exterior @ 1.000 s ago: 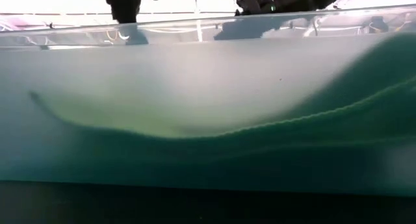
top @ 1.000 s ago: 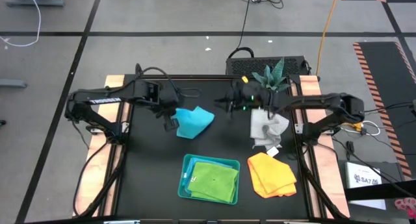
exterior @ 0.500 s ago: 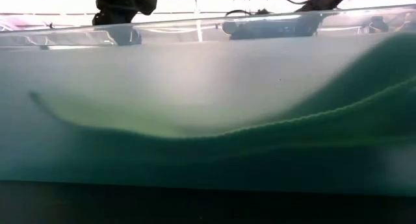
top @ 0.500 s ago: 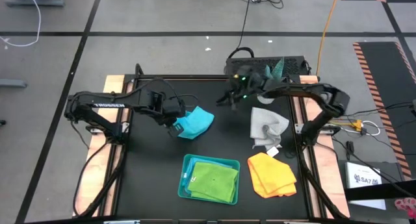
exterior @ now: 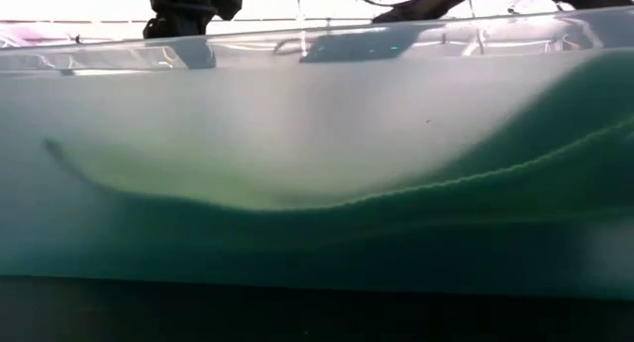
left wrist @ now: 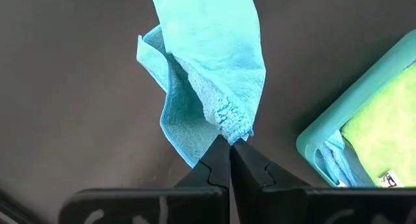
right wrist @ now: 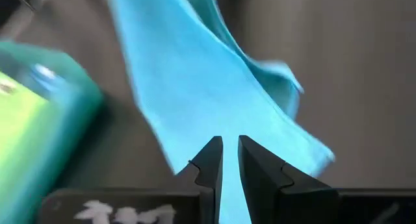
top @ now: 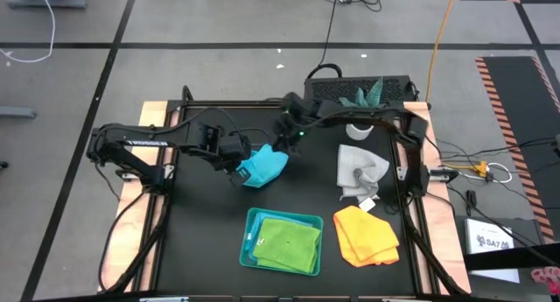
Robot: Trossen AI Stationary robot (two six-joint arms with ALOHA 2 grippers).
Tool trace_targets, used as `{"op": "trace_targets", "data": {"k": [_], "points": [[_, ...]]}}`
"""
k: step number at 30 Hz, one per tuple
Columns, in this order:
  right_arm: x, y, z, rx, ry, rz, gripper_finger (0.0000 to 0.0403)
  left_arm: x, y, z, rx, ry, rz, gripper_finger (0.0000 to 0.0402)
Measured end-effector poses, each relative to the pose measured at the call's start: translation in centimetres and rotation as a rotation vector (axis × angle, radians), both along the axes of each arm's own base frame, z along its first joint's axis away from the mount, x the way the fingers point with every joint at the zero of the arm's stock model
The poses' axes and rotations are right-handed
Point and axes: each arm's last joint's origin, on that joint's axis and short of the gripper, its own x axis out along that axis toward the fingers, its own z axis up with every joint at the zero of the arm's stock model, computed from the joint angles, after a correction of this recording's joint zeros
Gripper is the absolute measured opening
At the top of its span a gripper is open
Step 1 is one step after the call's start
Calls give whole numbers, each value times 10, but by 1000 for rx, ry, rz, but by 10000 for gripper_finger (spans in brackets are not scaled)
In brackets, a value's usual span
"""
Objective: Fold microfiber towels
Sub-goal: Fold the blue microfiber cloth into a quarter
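Turquoise towel [top: 263,165], lime-green towel [top: 288,242] in teal tray [top: 251,225], yellow-orange towel [top: 366,235], pale grey towel [top: 359,172], black table [top: 197,232].

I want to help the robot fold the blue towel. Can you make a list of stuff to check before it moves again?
1. Left gripper pinching a corner of the turquoise towel: ok.
2. Right gripper holding the same towel: cannot tell; its fingers are nearly together over the cloth.
3. Towel spread flat: not ok, it is bunched.
4. Teal tray with the lime green towel clear of the turquoise one: ok.
5. Grey-white towel and yellow-orange towel out of the way: ok.
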Motion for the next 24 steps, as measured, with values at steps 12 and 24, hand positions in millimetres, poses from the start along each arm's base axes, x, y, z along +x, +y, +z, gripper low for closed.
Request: {"op": "trace_targets", "data": {"k": [12, 24], "points": [[22, -9, -25, -42, 235, -63, 112, 0, -1, 0, -1, 0, 3, 8], [30, -17, -50, 61, 253, -160, 175, 0, -1, 0, -7, -5, 19, 12]]}}
